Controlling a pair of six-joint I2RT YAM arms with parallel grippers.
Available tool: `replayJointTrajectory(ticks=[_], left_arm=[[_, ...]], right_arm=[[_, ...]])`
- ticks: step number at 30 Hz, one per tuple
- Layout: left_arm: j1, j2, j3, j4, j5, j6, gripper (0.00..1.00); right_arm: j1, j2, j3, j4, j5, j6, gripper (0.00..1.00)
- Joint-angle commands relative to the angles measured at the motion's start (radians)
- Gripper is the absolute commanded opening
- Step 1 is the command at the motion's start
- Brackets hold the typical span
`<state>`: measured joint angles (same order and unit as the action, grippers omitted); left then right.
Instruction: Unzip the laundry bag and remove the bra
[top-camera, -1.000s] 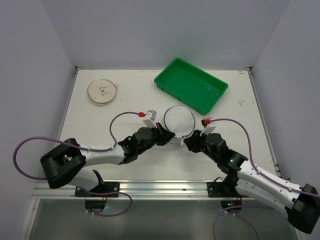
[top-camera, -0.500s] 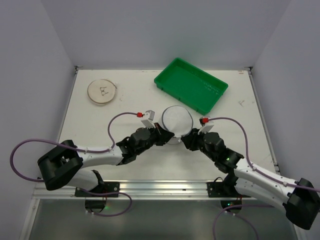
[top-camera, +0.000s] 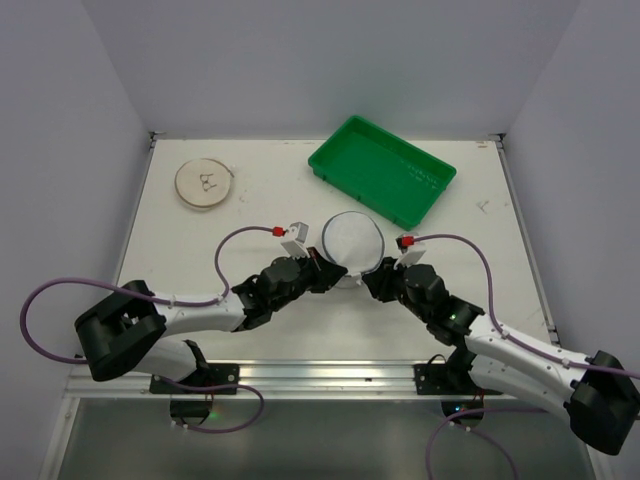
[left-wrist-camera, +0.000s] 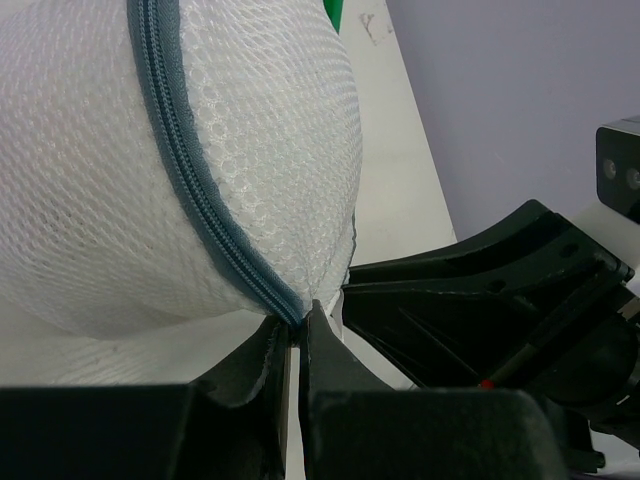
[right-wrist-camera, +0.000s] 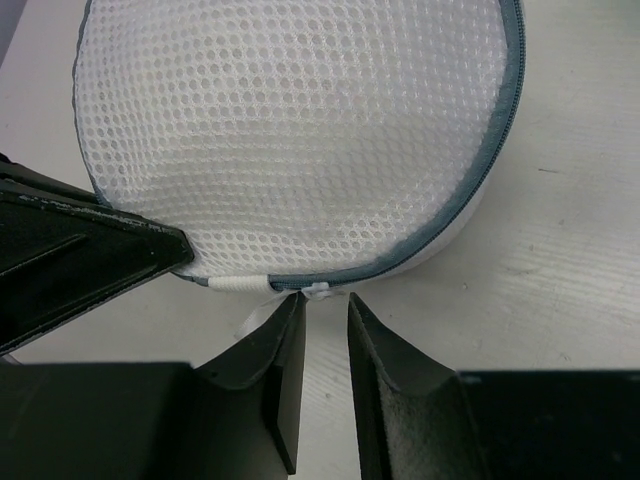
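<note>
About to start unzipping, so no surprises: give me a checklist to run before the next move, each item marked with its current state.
1. Left gripper pinching the bag at its zipper seam: ok.
2. Right gripper open and lined up with the white zipper pull: ok.
3. Pull gripped: not ok; it sits just ahead of the fingertips.
4. Zipper shut along the visible stretch: ok.
5. Bra inside: cannot tell through the mesh.
6. Green tray apart from both arms: ok.

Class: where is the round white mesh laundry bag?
Top view: the laundry bag sits mid-table between left end effector and right end effector, near the green rectangular tray.
</note>
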<state>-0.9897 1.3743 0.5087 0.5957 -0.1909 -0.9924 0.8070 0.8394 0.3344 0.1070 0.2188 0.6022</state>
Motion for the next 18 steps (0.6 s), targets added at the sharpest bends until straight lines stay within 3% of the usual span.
replayJointTrajectory(ticks=[1,7,10,18], left_arm=[[-0.003,-0.03,-0.01,0.018,-0.033,-0.008,0.0],[-0.003,-0.032,-0.01,0.009,-0.041,-0.008,0.0],[-0.001,-0.034,-0.009,0.004,-0.036,-0.006,0.0],[0.031,-0.057,-0.036,0.016,0.018,-0.006,0.0]], right_arm=[[0.0,0.009,0.017,0.036,0.059,-0.031,0.25],[0.0,0.016,0.012,0.066,0.03,-0.064,0.11],[0.0,0.024,0.018,0.068,0.033,-0.071,0.26],[0.0,0.029,0.003,0.123,0.007,-0.091,0.27]])
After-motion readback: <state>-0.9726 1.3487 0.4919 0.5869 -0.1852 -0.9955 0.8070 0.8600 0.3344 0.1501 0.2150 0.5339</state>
